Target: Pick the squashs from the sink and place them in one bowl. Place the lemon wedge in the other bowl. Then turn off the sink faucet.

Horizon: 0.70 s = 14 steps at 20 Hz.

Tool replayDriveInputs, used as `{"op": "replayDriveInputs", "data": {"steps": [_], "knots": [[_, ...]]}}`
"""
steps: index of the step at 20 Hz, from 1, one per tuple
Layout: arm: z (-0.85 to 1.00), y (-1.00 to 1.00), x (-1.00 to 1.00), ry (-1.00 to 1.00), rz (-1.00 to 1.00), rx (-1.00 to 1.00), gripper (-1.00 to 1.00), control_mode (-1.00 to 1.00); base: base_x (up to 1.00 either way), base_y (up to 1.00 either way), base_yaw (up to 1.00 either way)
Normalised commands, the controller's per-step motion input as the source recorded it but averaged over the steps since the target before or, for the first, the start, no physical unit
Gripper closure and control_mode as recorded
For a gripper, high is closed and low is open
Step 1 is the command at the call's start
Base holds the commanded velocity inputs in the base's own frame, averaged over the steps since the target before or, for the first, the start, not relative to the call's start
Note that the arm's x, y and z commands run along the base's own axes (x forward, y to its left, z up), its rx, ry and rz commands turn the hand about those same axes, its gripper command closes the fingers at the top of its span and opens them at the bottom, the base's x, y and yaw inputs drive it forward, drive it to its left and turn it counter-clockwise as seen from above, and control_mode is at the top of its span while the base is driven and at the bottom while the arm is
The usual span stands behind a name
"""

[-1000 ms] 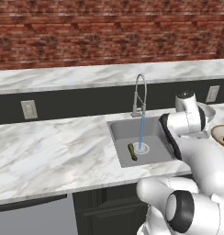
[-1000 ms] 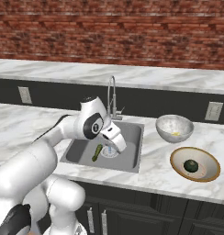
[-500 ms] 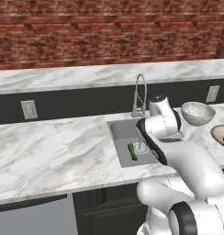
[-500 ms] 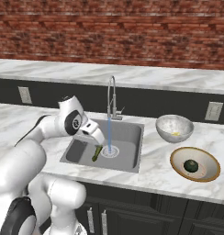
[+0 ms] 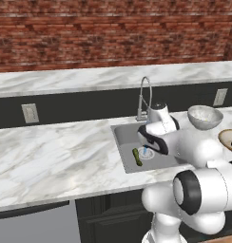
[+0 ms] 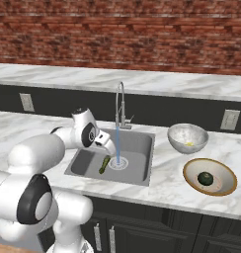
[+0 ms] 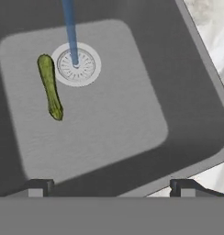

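The slim green squash [image 7: 49,86] lies on the floor of the sink [image 7: 114,124], beside the drain; it also shows as squash [image 6: 104,164] and squash [image 5: 137,157]. The round dark squash [image 6: 205,178] sits in the tan bowl [image 6: 226,185]. The lemon wedge [image 6: 190,144] rests in the grey-white bowl [image 6: 178,134]. Water runs from the sink faucet [image 6: 120,106] onto the drain. My gripper [image 7: 111,188] hangs open and empty over the basin, its fingertips [image 7: 38,187] wide apart, and the slim squash lies off to one side ahead of it. From the right base, the gripper [image 6: 110,148] hovers just above that squash.
White marble counter [image 5: 61,156] surrounds the sink [image 5: 121,135]. The grey-white bowl [image 5: 204,116] and the tan bowl [image 5: 228,137] stand to the right. Dark backsplash with wall outlets [image 5: 30,113] and a brick wall lie behind. My own arm crowds the sink's front.
The arm has swung from the bowl side toward the sink and come down over the basin. The gripper stayed open and empty. The squash has not moved.
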Motion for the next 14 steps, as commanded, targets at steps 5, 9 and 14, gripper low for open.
{"op": "replayDriveInputs", "data": {"steps": [5, 9, 14], "knots": [[-0.25, 0.01, 0.32, 0.14, 0.02, 0.01, -1.0, -1.0, 0.0, 0.0, 0.0], [-0.34, 0.0, 0.37, 0.12, 0.0, 0.03, -1.0, -1.0, 0.0, 0.0, 0.0], [-0.4, 0.02, 0.38, 0.1, 0.0, 0.03, -1.0, -1.0, 0.0, 0.0, 0.0]]}}
